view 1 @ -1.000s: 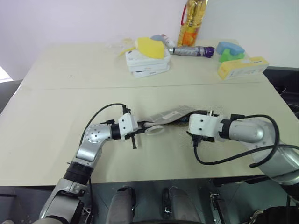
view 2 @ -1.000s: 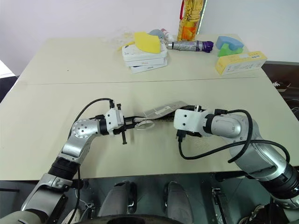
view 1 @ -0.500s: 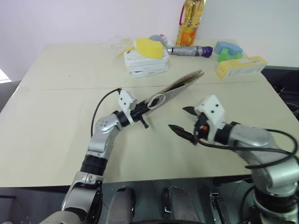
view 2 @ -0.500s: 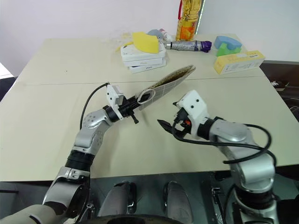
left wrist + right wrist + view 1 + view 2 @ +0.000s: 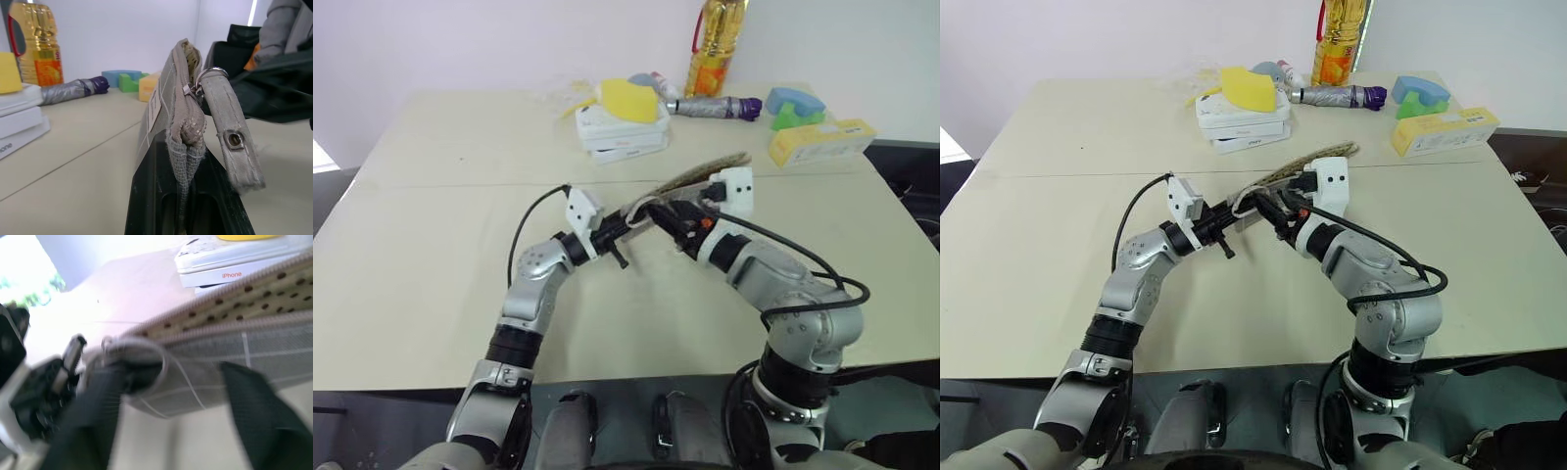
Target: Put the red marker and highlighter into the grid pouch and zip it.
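The grid pouch (image 5: 705, 176) hangs slanted above the table, grey with white lines, its dotted lining (image 5: 254, 289) showing along the zipper. My left gripper (image 5: 615, 229) is shut on the pouch's lower end (image 5: 182, 127). The zipper's ring (image 5: 211, 73) and grey pull strap (image 5: 230, 132) dangle beside that end. My right gripper (image 5: 658, 217) has come in from the right; its black fingers (image 5: 254, 401) stand apart on either side of the ring (image 5: 139, 360). The red marker and the highlighter are out of view.
At the table's far side stand stacked white boxes (image 5: 622, 135) with a yellow sponge on top, a grey tube with a purple cap (image 5: 717, 106), an oil bottle (image 5: 715, 44), blue and green blocks (image 5: 795, 106) and a long yellow carton (image 5: 822, 141).
The left gripper has lifted the pouch off the table and tilted it upward. The right gripper rolled over, swung left to the pouch's ring, and its fingers narrowed.
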{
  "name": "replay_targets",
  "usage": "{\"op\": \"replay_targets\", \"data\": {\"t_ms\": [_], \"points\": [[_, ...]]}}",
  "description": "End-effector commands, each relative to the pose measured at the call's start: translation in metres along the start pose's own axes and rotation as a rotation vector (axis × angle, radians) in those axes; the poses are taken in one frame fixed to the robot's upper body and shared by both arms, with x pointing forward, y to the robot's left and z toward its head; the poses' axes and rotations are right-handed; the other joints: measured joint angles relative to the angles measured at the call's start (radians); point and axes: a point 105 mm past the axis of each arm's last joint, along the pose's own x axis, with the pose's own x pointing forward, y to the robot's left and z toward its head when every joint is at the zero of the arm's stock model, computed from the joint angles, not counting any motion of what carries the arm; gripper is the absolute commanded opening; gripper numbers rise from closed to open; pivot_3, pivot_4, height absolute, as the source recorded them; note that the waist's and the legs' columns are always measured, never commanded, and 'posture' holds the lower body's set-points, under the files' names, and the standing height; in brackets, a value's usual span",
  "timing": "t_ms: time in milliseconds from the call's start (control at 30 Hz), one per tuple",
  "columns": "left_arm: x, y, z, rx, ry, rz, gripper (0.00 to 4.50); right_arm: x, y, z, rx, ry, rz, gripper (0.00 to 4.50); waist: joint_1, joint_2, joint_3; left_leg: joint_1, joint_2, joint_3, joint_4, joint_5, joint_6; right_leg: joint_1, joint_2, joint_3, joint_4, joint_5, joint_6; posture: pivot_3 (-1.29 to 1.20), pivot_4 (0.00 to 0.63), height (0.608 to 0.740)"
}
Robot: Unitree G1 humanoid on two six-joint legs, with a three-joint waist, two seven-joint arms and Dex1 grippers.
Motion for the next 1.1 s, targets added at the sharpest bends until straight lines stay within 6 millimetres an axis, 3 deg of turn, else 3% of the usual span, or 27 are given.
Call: {"op": "replay_targets", "data": {"t_ms": [33, 100, 267, 333, 467, 633, 700, 800, 933, 1067, 1100], "points": [[0.003, -0.004, 0.014, 0.047, -0.049, -0.022, 0.0, -0.001, 0.006, 0.009, 0.005, -0.026, 0.026, 1.01, -0.001, 0.0, 0.0, 0.0, 0.0, 0.0, 0.0, 0.0, 0.0, 0.0, 0.0, 0.0, 0.0, 0.0, 0.0, 0.0, 0.15, 0.74], [0.002, -0.004, 0.015, 0.052, -0.048, -0.021, 0.0, -0.002, 0.006, 0.01, 0.003, -0.026, 0.024, 0.06, -0.001, 0.0, 0.0, 0.0, 0.0, 0.0, 0.0, 0.0, 0.0, 0.0, 0.0, 0.0, 0.0, 0.0, 0.0, 0.0, 0.15, 0.74], [-0.004, 0.002, 0.013, 0.1, -0.018, -0.015, 0.0, -0.015, -0.011, 0.016, -0.083, -0.013, -0.047, 0.06, 0.0, 0.0, 0.0, 0.0, 0.0, 0.0, 0.0, 0.0, 0.0, 0.0, 0.0, 0.0, 0.0, 0.0, 0.0, 0.0, 0.15, 0.74], [-0.01, 0.007, 0.01, 0.132, 0.007, -0.017, 0.0, -0.027, -0.026, 0.022, -0.136, -0.015, -0.107, 0.06, 0.0, 0.0, 0.0, 0.0, 0.0, 0.0, 0.0, 0.0, 0.0, 0.0, 0.0, 0.0, 0.0, 0.0, 0.0, 0.0, 0.15, 0.74], [-0.029, 0.016, 0.001, 0.234, 0.094, -0.051, 0.0, -0.072, -0.075, 0.054, -0.311, -0.019, -0.323, 0.06, 0.002, 0.0, 0.0, -0.001, 0.0, 0.0, -0.001, 0.0, 0.0, 0.0, 0.0, 0.0, -0.001, 0.0, 0.0, 0.0, 0.15, 0.74], [-0.04, 0.02, -0.004, 0.275, 0.129, -0.065, 0.0, -0.103, -0.105, 0.073, -0.396, -0.01, -0.468, 0.06, -0.001, 0.0, 0.0, 0.0, 0.0, 0.0, -0.002, 0.0, 0.0, -0.001, 0.0, 0.0, -0.002, 0.0, 0.0, 0.0, 0.15, 0.74], [-0.045, 0.02, -0.008, 0.29, 0.153, -0.082, 0.0, -0.111, -0.11, 0.068, -0.421, 0.032, -0.472, 0.06, -0.001, 0.0, 0.0, 0.0, 0.0, 0.0, -0.002, 0.0, 0.0, -0.001, 0.0, 0.0, -0.002, 0.0, 0.0, 0.0, 0.15, 0.74], [-0.052, 0.021, -0.013, 0.282, 0.182, -0.102, 0.0, -0.112, -0.102, 0.051, -0.459, 0.122, -0.38, 0.06, -0.002, 0.0, 0.0, 0.0, 0.0, 0.001, -0.002, 0.0, 0.0, -0.001, 0.0, 0.0, -0.002, 0.0, 0.0, 0.0, 0.15, 0.74], [-0.063, 0.022, -0.013, 0.22, 0.203, -0.112, 1.47, -0.112, -0.086, 0.027, -0.461, 0.2, -0.236, 1.36, -0.003, 0.0, 0.0, 0.0, 0.001, 0.001, -0.002, 0.0, 0.0, -0.001, 0.0, 0.0, -0.002, 0.0, 0.0, 0.0, 0.15, 0.74], [-0.09, 0.022, -0.02, 0.095, 0.291, -0.101, 3.58, -0.117, -0.09, 0.012, -0.485, 0.246, -0.236, 3.54, -0.001, 0.0, 0.001, 0.0, 0.001, 0.001, -0.002, 0.0, 0.0, -0.001, 0.0, 0.0, -0.002, 0.0, 0.0, 0.0, 0.15, 0.74], [-0.097, 0.022, -0.021, 0.079, 0.309, -0.099, 3.6, -0.118, -0.09, 0.009, -0.489, 0.251, -0.235, 4.03, -0.001, 0.0, 0.001, 0.0, 0.001, 0.0, -0.002, 0.0, 0.0, -0.001, 0.0, 0.0, -0.003, 0.0, 0.0, 0.0, 0.15, 0.74]]}}
